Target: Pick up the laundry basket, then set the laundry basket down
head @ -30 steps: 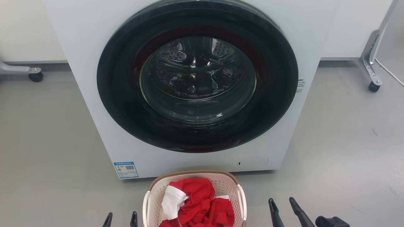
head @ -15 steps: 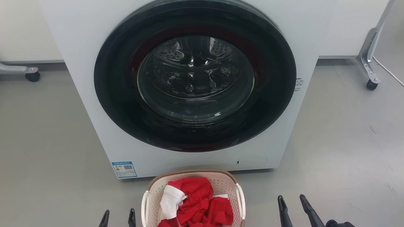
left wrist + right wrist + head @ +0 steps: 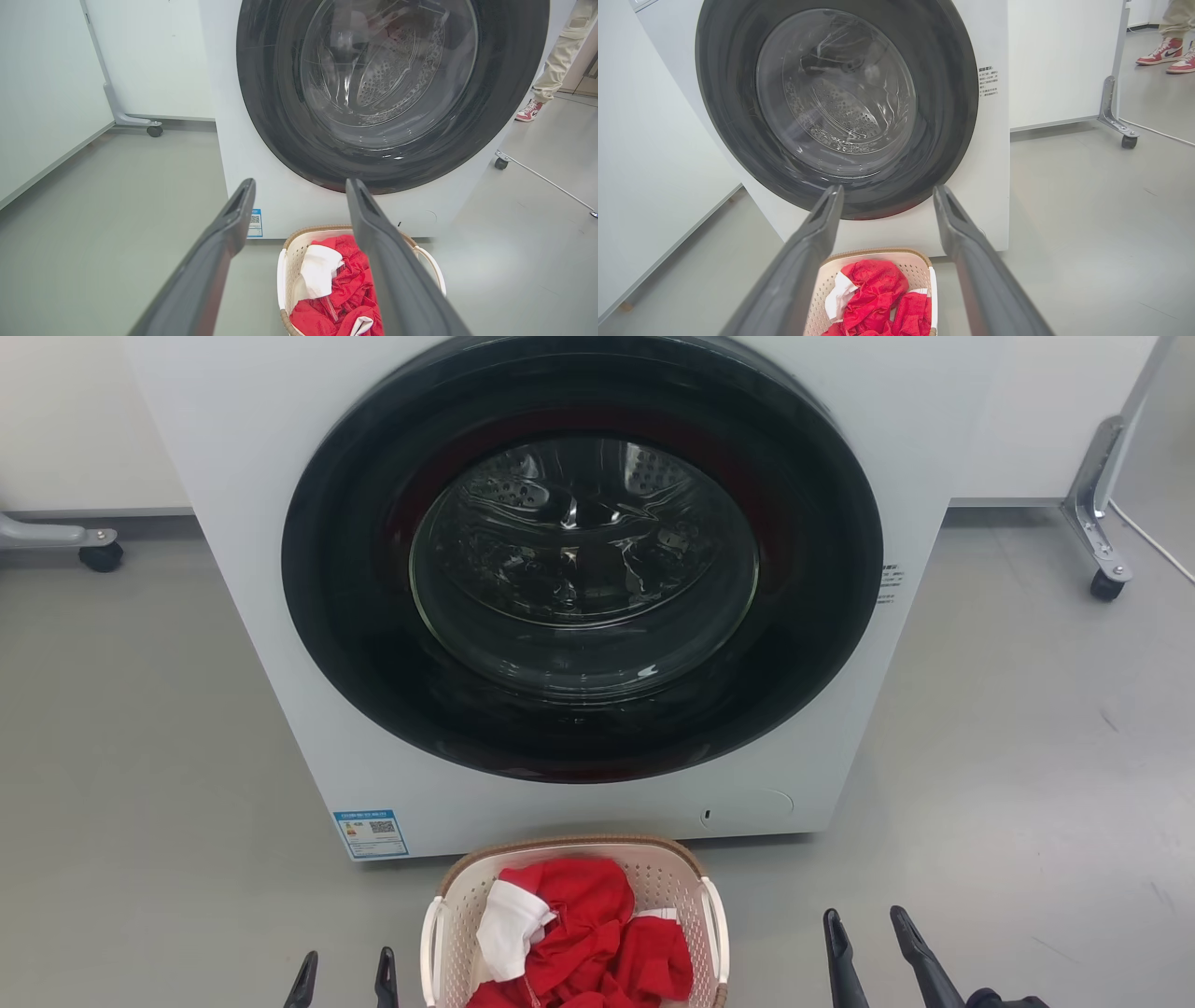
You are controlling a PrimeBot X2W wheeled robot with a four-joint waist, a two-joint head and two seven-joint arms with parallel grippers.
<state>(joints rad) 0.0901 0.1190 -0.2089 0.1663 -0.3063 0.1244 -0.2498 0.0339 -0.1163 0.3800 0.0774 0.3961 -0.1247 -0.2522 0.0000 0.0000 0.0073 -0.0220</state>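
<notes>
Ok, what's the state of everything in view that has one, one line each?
Washer door: shut.
Laundry basket: upright on the floor, ungripped, holding red and white clothes.
Left gripper: open, empty, left of the basket.
Right gripper: open, empty, apart from the basket.

A large white washing machine (image 3: 233,476) stands on the grey floor (image 3: 131,756) straight before me. Its round dark door (image 3: 350,644) is closed, and the steel drum (image 3: 583,551) glints behind the glass. A small blue label (image 3: 371,833) sits at its lower left corner. Crumpled red clothing (image 3: 579,933) with a white piece (image 3: 509,929) lies just in front. A white panel (image 3: 1055,60) on a caster (image 3: 1129,141) stands behind, and beyond it I see a person's red-and-white sneakers (image 3: 1160,51).
</notes>
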